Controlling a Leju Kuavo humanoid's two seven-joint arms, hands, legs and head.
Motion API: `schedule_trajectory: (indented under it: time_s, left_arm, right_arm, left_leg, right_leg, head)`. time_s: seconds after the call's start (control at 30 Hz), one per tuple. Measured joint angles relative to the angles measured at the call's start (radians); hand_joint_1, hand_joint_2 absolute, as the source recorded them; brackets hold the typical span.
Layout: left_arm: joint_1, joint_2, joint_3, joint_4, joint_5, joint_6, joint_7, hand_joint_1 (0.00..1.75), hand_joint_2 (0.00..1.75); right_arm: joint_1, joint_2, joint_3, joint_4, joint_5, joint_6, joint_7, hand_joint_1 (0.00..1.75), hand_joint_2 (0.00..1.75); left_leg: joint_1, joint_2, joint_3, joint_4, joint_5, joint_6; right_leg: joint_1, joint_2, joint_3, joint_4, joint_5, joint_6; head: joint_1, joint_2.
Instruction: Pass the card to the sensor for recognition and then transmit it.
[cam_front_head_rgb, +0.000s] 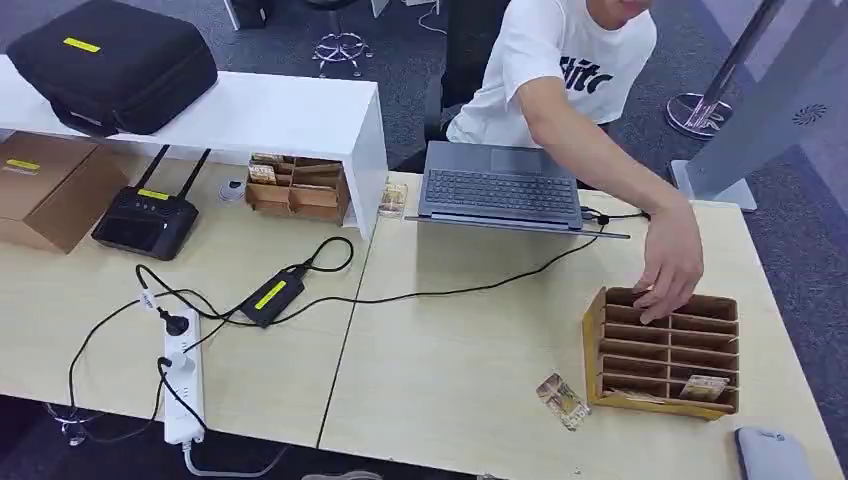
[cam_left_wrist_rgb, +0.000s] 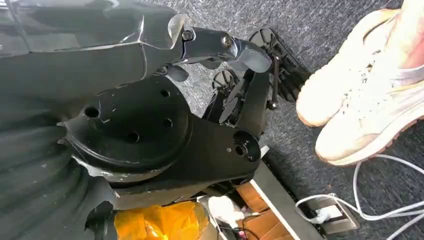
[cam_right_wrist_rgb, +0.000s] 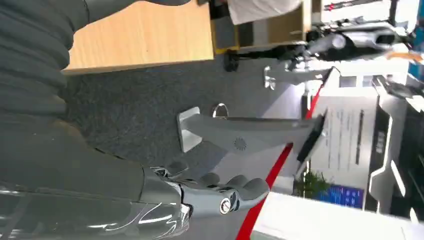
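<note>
Brown slotted cardboard card rack (cam_front_head_rgb: 604, 352) on the pale wooden table (cam_front_head_rgb: 450, 380), a person's hand (cam_front_head_rgb: 670, 262) reaching into its far slots, one tan card (cam_front_head_rgb: 704, 387) lying in the nearest row and a small patterned card (cam_front_head_rgb: 561, 400) flat just beside the rack. Left hand (cam_left_wrist_rgb: 235, 75) hanging over grey carpet, fingers stretched out, holding nothing. Right hand (cam_right_wrist_rgb: 220, 192) beside the table edge, fingers stretched out, holding nothing.
</note>
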Motion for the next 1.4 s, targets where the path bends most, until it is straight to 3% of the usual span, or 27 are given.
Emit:
schedule_trajectory:
  time_s: [0.1, 0.23, 0.33, 0.47, 0.6, 1.07, 1.27, 1.4]
  left_arm:
    - [0.0, 0.0, 0.0, 0.0, 0.0, -0.005, -0.003, 0.0, 1.75]
    - [-0.001, 0.0, 0.0, 0.0, 0.0, -0.009, -0.004, 0.0, 1.75]
    - [-0.001, 0.0, 0.0, 0.0, 0.0, -0.009, -0.007, 0.0, 1.75]
    - [-0.002, -0.001, 0.0, 0.0, 0.0, -0.006, -0.008, 0.0, 1.75]
    - [-0.002, -0.002, 0.0, 0.0, 0.0, -0.001, -0.008, 0.0, 1.75]
    - [-0.002, -0.002, 0.002, 0.0, 0.0, 0.006, -0.007, 0.0, 1.75]
    - [-0.003, -0.002, 0.002, 0.0, 0.0, 0.011, 0.002, 0.0, 1.75]
    - [-0.003, 0.001, 0.002, 0.0, 0.0, 0.011, 0.012, 0.0, 1.75]
  right_arm:
    - [0.017, -0.013, -0.072, 0.079, -0.073, -0.002, -0.031, 0.0, 1.75]
    - [0.029, -0.019, -0.135, 0.217, -0.104, -0.055, -0.1, 0.0, 1.75]
    - [0.028, -0.013, -0.177, 0.349, -0.154, -0.15, -0.074, 0.0, 1.75]
    - [0.039, 0.041, -0.233, 0.556, -0.194, -0.142, -0.193, 0.0, 1.75]
    - [0.047, 0.09, -0.265, 0.691, -0.21, -0.137, -0.223, 0.0, 1.75]
    - [0.045, 0.169, -0.304, 0.809, -0.215, -0.23, -0.18, 0.0, 1.75]
    - [0.045, 0.225, -0.304, 0.837, -0.164, -0.315, -0.109, 0.0, 1.75]
    - [0.044, 0.273, -0.296, 0.866, -0.122, -0.402, -0.015, 0.0, 1.75]
  left_leg:
    - [0.0, 0.001, 0.0, 0.0, -0.001, 0.001]
    - [0.0, 0.004, 0.001, 0.0, -0.003, 0.0]
    - [0.001, 0.004, 0.002, 0.0, -0.003, 0.0]
    - [0.001, 0.004, 0.003, -0.001, -0.003, 0.0]
    - [0.001, 0.005, 0.004, -0.001, -0.003, 0.0]
    - [0.001, 0.004, 0.004, -0.001, -0.003, 0.0]
    - [0.001, 0.004, 0.004, -0.001, -0.003, -0.001]
    - [0.002, 0.004, 0.004, -0.001, -0.002, -0.001]
  right_leg:
    - [0.0, 0.001, 0.0, 0.0, 0.0, 0.0]
    - [0.0, 0.003, 0.0, 0.0, 0.0, 0.0]
    - [0.001, 0.003, 0.001, 0.0, -0.001, -0.001]
    - [0.002, 0.004, 0.001, 0.0, -0.001, -0.001]
    - [0.001, 0.004, 0.001, 0.001, -0.002, -0.002]
    - [0.001, 0.004, 0.002, 0.001, -0.002, -0.002]
    - [0.001, 0.004, 0.002, 0.001, -0.002, -0.002]
    - [0.002, 0.004, 0.002, 0.002, -0.002, -0.003]
  head:
    - [0.0, 0.0]
    - [0.0, 0.0]
    - [0.0, 0.0]
    - [0.0, 0.0]
    - [-0.001, 0.0]
    - [0.0, 0.0]
    - [0.0, 0.0]
    - [-0.001, 0.0]
